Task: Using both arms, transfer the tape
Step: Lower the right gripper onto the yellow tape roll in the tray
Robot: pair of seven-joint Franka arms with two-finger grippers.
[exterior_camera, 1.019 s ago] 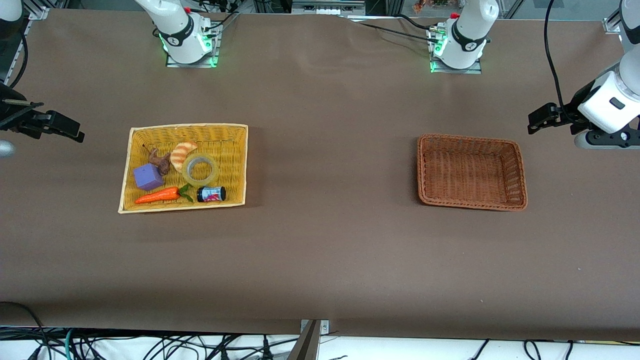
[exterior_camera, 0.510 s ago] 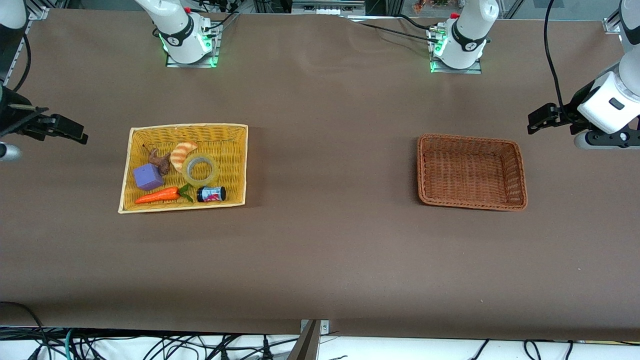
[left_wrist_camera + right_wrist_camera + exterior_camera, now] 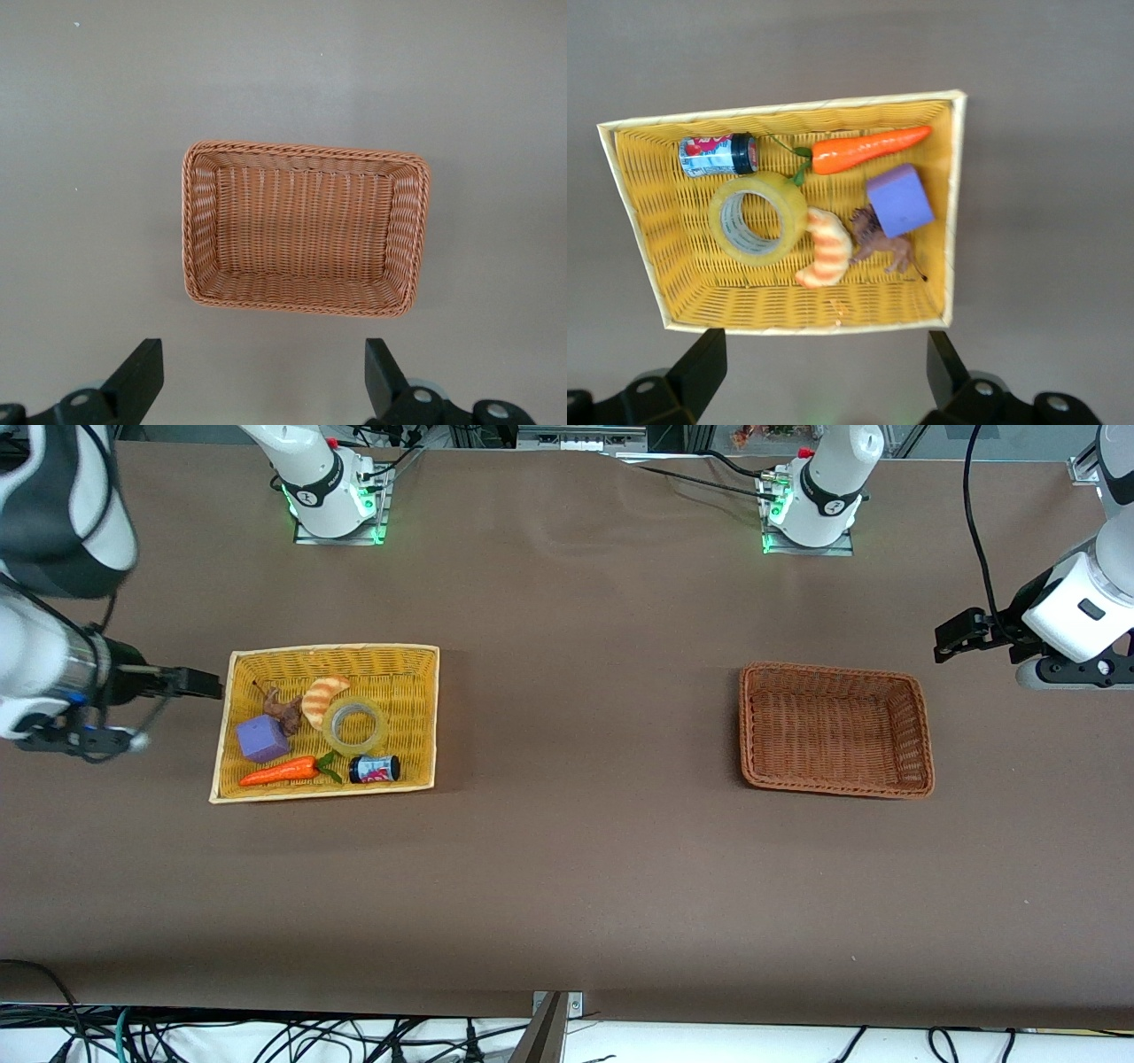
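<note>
**Op:** Tape (image 3: 355, 726) first. It lies flat in the yellow basket (image 3: 416, 657), with the dark jar (image 3: 374, 768) just nearer the front camera, the carrot (image 3: 282, 771) beside that, and the croissant (image 3: 324, 696) touching its rim. My right gripper (image 3: 182, 685) hangs over the table just outside the basket's edge at the right arm's end, fingers (image 3: 700, 367) spread wide with nothing between them, judging by the right wrist view.

**Obs:** So which step?

**Op:** Approach, I'd say. Nothing is gripped yet. Next I need to carry the right gripper inward until it's over the tape, then come down with one finger in the core and one outside the wall. The croissant crowds one side, so I'd bite on the free side.

**Obs:** And the other arm?

**Op:** Left gripper (image 3: 961, 631) waits over bare table beside the brown basket (image 3: 921, 722), which is empty, fingers likewise apart.

**Obs:** Anything unclear?

**Op:** The brown toy animal (image 3: 881, 243) is hard to name. In the front view most of the right arm is cut off at the edge.
</note>
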